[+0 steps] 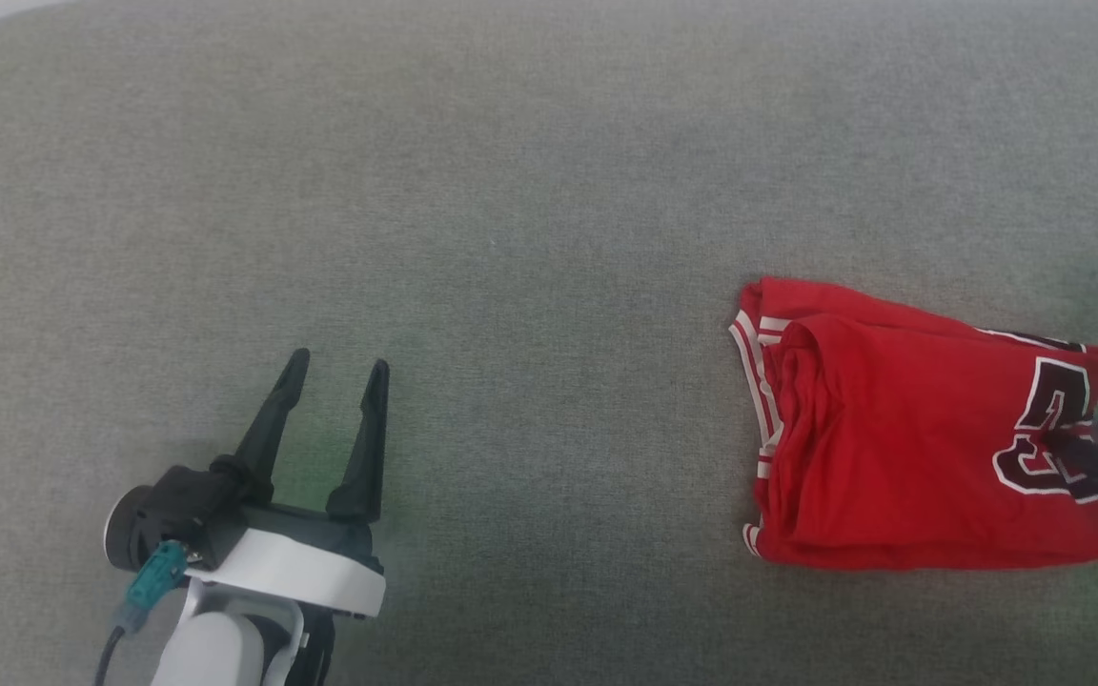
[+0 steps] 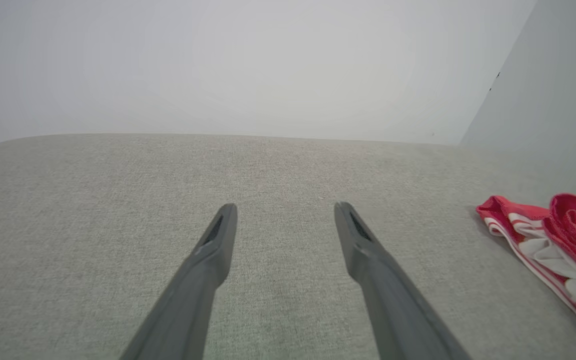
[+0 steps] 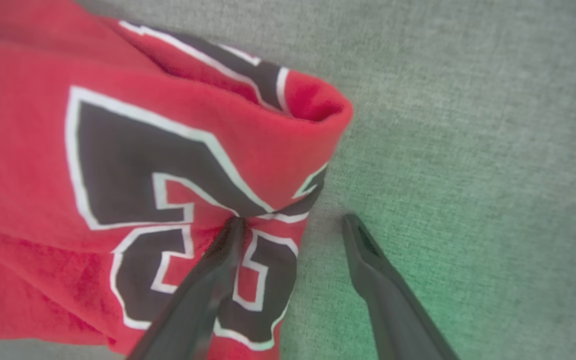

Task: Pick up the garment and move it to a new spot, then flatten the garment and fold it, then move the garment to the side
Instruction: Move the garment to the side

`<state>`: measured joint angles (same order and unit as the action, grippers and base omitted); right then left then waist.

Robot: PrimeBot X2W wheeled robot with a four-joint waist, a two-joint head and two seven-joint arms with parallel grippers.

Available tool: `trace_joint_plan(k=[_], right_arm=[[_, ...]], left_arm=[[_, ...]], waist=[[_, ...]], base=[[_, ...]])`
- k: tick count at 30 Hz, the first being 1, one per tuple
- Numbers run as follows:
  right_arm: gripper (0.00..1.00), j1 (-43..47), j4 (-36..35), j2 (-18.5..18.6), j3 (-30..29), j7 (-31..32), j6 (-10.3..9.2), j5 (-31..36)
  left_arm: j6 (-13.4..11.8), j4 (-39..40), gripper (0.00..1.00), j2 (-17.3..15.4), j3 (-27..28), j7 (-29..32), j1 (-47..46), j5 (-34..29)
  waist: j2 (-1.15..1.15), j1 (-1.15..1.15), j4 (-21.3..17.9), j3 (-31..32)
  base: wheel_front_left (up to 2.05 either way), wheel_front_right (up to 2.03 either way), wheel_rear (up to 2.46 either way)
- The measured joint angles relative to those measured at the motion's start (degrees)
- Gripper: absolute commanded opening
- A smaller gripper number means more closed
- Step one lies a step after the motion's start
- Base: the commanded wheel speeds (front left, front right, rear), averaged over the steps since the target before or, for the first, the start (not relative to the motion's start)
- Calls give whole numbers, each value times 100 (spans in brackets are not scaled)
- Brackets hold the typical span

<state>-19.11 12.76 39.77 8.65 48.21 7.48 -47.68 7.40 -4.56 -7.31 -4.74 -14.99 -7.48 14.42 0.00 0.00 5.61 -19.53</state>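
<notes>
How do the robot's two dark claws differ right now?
The left gripper with two long dark fingers is over bare grey fabric surface, well apart from the folded bright red shirt. The right gripper is at the shirt's edge, one finger on its black lettering. Both are open, holding nothing.

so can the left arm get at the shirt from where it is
Probably yes, with a sideways reach: only bare grey cushion lies between the left gripper and the shirt, and its fingers are open. The shirt sits well off to its right, though.
</notes>
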Motion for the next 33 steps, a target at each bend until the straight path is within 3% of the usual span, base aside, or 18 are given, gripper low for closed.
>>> trace_joint_plan(k=[1,2,3,16,22,33], right_arm=[[38,-10,-11,-5,2,-25,0,1],[15,-32,-12,-20,5,-40,0,1],[0,-54,-15,-41,8,-80,0,1],[0,-232,12,-121,-215,-636,8,-160],[0,-251,77,29,-748,-1013,7,-133],[0,-1311,1228,76,-2015,-1839,5,555]], left_arm=[[0,-15,100,-7,4,0,-16,3],[0,-24,100,-9,5,0,-39,14],[0,-20,100,-13,8,0,-69,19],[0,292,100,-232,-152,0,-282,16],[0,509,100,-443,-392,1,-689,-22],[0,725,100,-1185,-911,0,-2032,-80]], waist=[[0,0,-13,-23],[0,0,-29,-41],[0,0,-48,-56],[0,0,-521,-177],[0,0,-890,-390],[0,0,-1546,-1375]], base=[[0,0,0],[0,0,0],[0,0,0],[0,0,0],[0,0,0],[0,0,0]])
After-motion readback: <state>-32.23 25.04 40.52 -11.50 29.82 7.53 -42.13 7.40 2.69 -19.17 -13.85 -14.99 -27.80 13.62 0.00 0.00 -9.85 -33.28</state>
